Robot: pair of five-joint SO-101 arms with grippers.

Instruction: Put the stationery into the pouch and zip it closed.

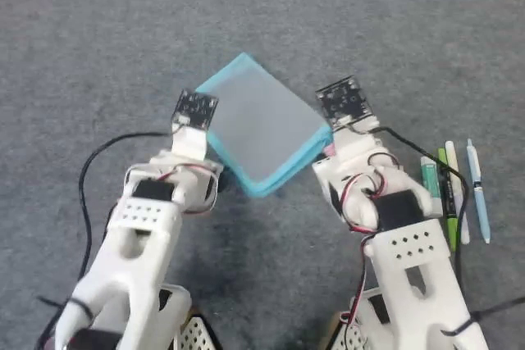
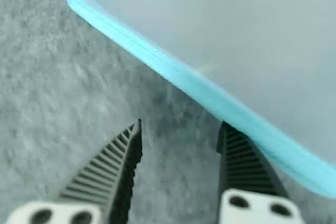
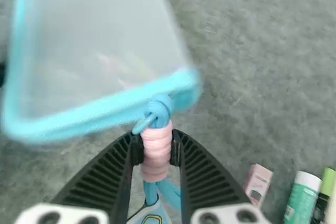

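- left gripper [image 2: 181,127]: jaws roughly half open with nothing between them. The pouch [image 1: 262,125] is just ahead and off to one finger's side, its blue rim crossing on a slant. Can't tell if that finger actually touches it.
- pouch: sits between the two grippers, close to both. Its zip edge runs from the right gripper's tips off toward the left arm, so I'd guess the zip gets dragged along that line.
- right gripper [image 3: 155,136]: clamped on the pink pull [image 3: 156,155] at the pouch corner, right at its tips.
- stationery [image 1: 453,190]: pens and a tube on the table [image 1: 82,55] beside the right arm's outer side, lying roughly along that arm. None are in the pouch yet, and the right arm's way nearer.
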